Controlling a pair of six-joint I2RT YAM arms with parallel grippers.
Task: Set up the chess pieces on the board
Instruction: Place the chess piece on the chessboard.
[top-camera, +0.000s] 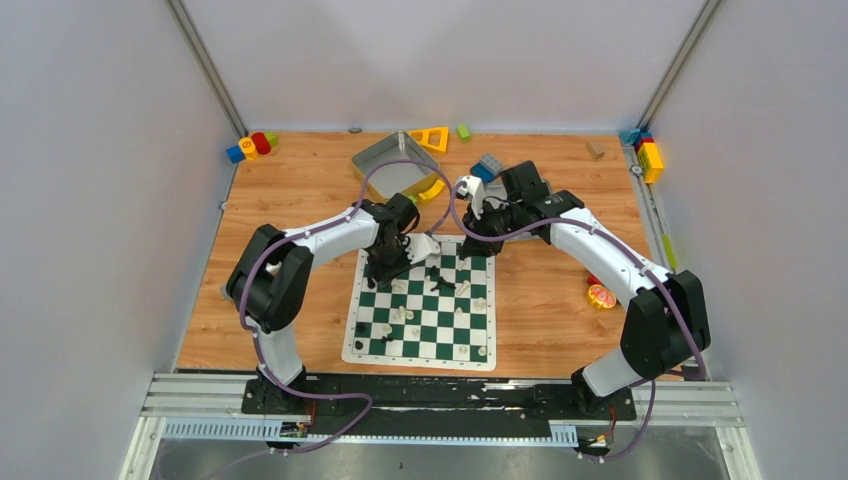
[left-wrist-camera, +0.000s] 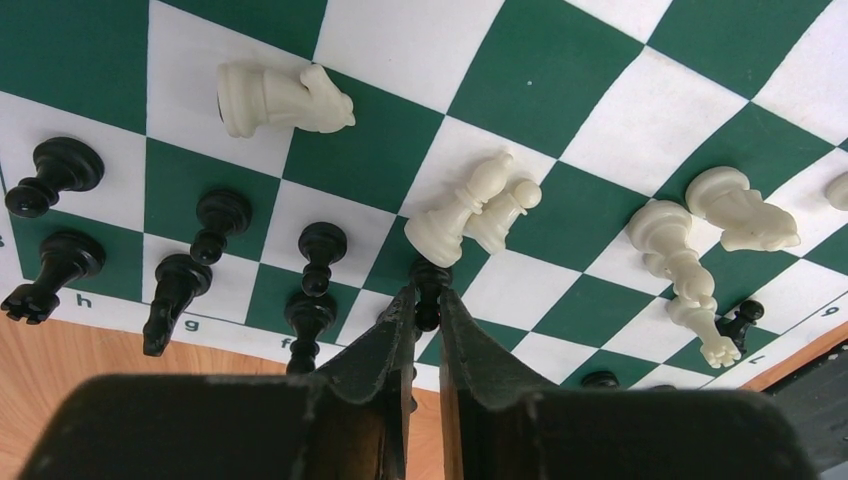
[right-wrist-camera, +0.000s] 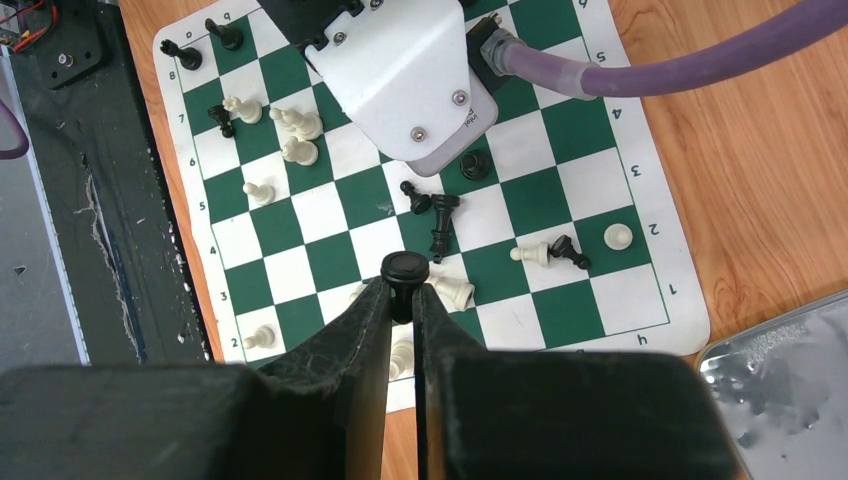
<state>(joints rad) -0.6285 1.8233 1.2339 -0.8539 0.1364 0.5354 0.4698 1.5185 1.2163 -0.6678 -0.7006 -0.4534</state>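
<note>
Now the left hand (left-wrist-camera: 428, 300) is clenched on a black pawn (left-wrist-camera: 430, 272), upright and low over the far-left corner of the board (left-wrist-camera: 560, 80), just beside the standing black men (left-wrist-camera: 318, 245), so it looks nearer to setting down. Meanwhile the right hand (right-wrist-camera: 403, 295) grasps another black piece (right-wrist-camera: 404, 268) by its round head, high over the far edge, its axis tilted.

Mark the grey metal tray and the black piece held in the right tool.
Grey metal tray (top-camera: 395, 148): top external view, bare inner surface.
Black plastic piece (right-wrist-camera: 405, 266) in right tool (right-wrist-camera: 403, 290): right wrist view, round head.
</note>
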